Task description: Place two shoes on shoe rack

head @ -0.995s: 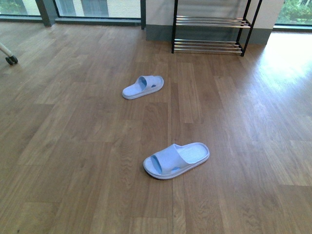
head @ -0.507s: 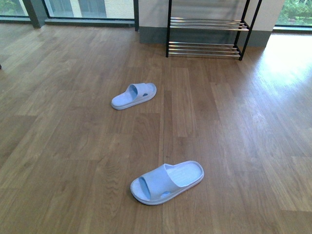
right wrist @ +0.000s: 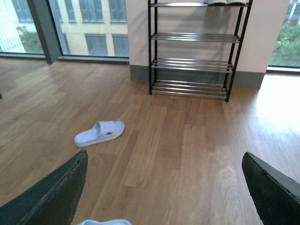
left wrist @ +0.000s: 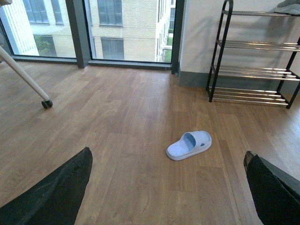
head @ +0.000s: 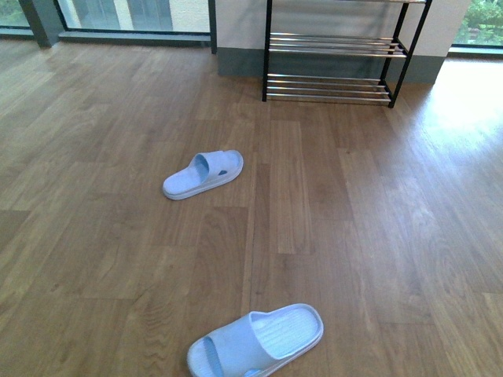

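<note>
A brown wood floor point(head: 354, 236) runs up to big windows point(head: 134, 12) and a pale wall. The left jaws are spread wide with nothing in them. The right jaws are the same. In the front view, the near blue slipper point(head: 255, 342) lies flat on the floor at 6 o'clock. The far blue slipper point(head: 203, 173) lies well apart from it, at 11 o'clock. The shoe rack point(head: 330, 47) stands by the wall at 1 o'clock, away from both slippers.

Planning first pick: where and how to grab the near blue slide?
Likely the strap of the near slide: it arches above the flat footbed, sole down. Come from above, one finger through the heel-side opening, the other over the band.
</note>
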Controlling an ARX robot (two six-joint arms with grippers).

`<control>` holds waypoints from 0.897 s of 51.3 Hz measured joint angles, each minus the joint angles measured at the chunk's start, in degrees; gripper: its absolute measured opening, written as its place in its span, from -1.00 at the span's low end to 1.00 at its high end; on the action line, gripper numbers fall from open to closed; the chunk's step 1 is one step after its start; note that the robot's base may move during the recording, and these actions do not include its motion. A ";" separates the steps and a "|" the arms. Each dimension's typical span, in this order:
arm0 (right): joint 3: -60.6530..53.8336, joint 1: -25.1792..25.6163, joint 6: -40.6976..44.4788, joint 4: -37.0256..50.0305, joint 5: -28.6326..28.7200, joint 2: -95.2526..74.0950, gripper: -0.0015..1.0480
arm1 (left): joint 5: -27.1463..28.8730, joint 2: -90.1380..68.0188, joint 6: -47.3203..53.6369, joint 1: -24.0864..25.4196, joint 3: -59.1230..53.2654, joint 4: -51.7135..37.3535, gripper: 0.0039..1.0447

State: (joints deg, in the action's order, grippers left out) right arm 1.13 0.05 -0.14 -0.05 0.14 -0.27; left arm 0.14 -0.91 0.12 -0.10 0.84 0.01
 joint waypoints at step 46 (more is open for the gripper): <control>0.00 0.00 -0.02 -0.02 -0.15 0.04 0.82 | -0.13 0.00 0.00 0.00 0.00 0.00 0.83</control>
State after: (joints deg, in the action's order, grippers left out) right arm 1.13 0.05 -0.16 -0.08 -0.01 -0.23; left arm 0.01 -0.91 0.12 -0.10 0.84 0.01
